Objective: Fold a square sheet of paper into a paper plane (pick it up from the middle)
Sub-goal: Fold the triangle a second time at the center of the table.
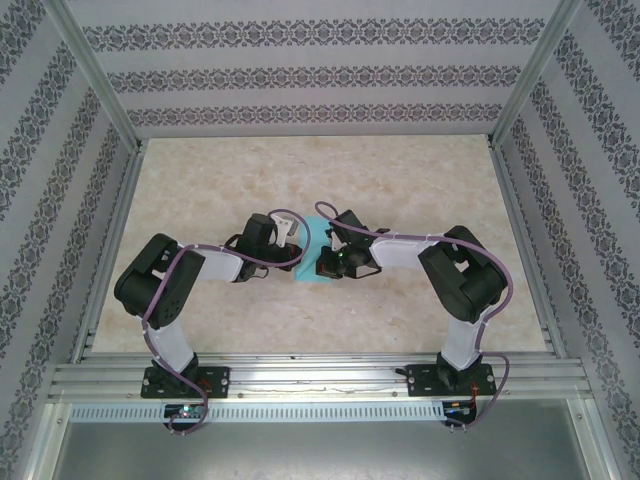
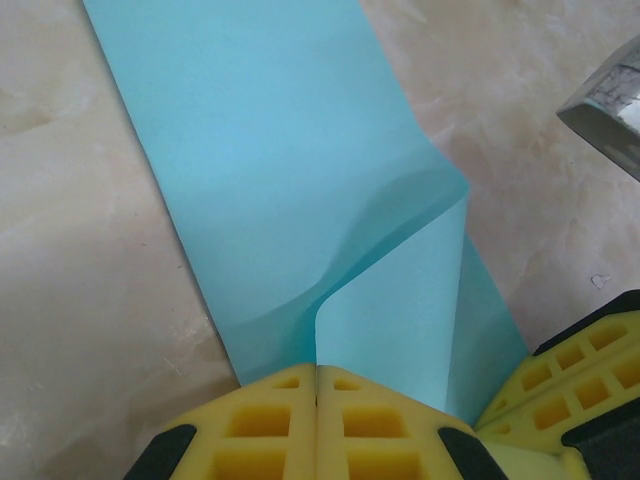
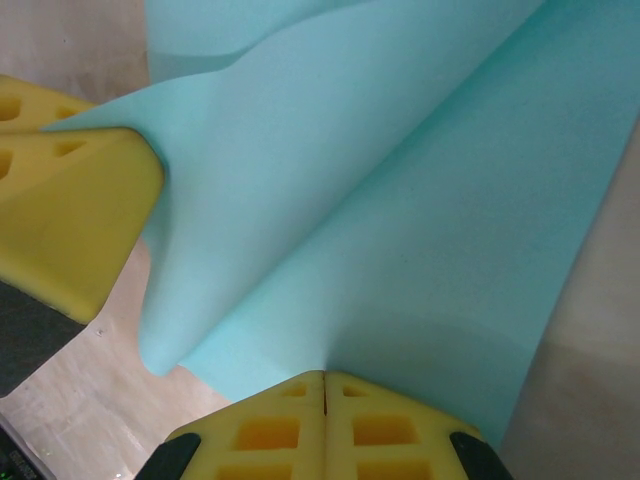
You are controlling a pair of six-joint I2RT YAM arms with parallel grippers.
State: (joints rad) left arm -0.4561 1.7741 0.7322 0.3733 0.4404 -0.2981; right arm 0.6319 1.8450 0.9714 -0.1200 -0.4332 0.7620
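We see both sets of jaws clamped shut on the square sheet of paper (image 2: 270,190), side by side at the middle of the surface (image 1: 300,170); neither arm is nearer. From the left jaws the sheet's long run stretches straight away, lying flat further out, while the pinched near end curls up; we judge the next crease must follow that axis. Overhead, the wrists cover only part of the paper; the right wrist view catches the left jaws' pad (image 3: 70,190) biting a raised corner.

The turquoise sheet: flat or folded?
Partly folded: the sheet curls over in a soft, uncreased bend, held by the left pincer and right pincer.
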